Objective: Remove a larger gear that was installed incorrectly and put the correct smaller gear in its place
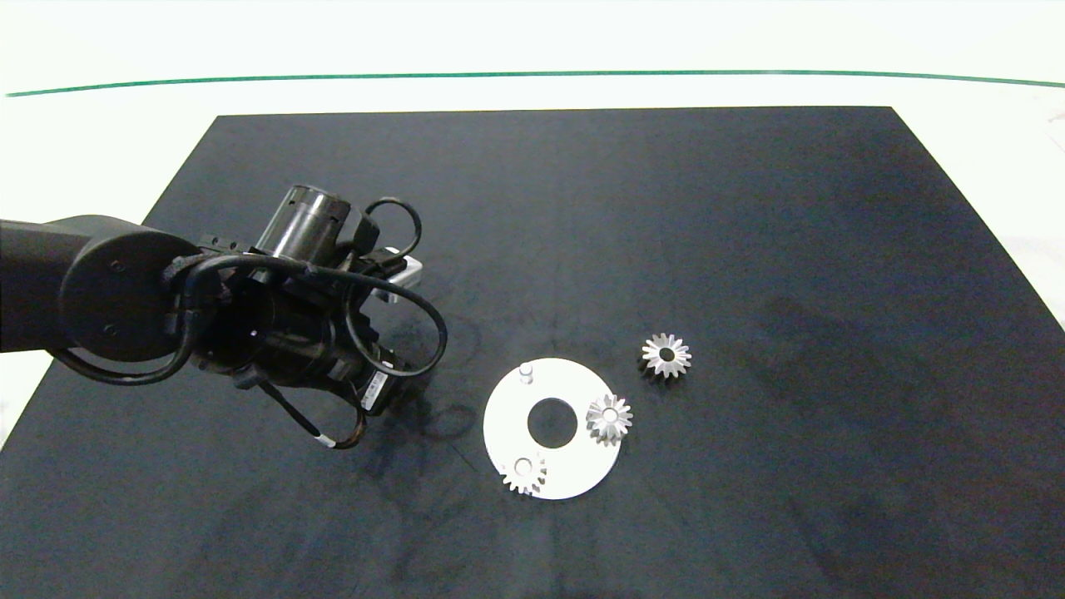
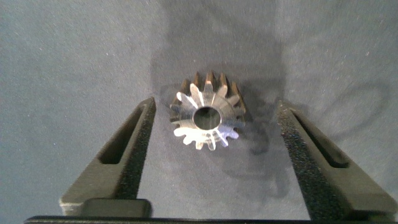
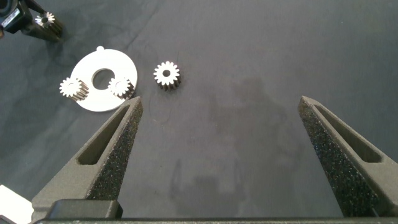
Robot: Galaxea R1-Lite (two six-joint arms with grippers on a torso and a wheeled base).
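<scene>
Toothed silver larger gear [image 2: 208, 118] — on matte mat [image 2: 74, 56]

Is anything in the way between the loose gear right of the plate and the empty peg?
Nothing visible: the peg is bare, and a mounted gear sits just off the straight path from the larger gear.

The white table [image 1: 532, 42] is overexposed at the frame's top; soft arm shadows smear the dark mat [image 1: 749, 249]; the gear [image 2: 208, 118] glares.

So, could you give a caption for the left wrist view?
Open left gripper straddling the smaller gear, which lies on the dark mat, fingers clear of it.
</scene>
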